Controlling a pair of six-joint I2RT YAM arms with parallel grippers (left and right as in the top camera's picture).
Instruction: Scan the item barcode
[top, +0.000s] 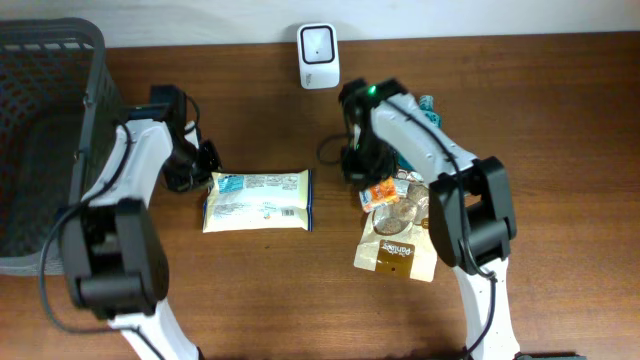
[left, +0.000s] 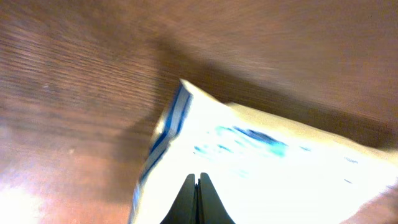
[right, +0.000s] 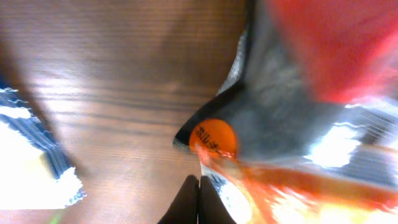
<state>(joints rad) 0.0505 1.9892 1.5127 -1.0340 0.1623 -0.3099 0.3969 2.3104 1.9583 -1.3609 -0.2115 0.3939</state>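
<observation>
tools 2, both fully closed, gripping nothing visible | left tool (left: 199, 180) over 1 white packet (top: 258, 200); right tool (right: 199, 182) at edge of 1 orange packet (right: 214, 138) | 1 scanner (top: 318, 43); 1 basket (top: 88, 100)

A white-and-blue packet (top: 258, 200) lies flat on the table (top: 250, 290), white scanner (top: 318, 44) beyond it, dark basket (top: 45, 38) far left

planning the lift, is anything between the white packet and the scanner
Nothing visible: bare table lies between the packet and the scanner. The right pincer sits off to the side, at the snack pile.
</observation>
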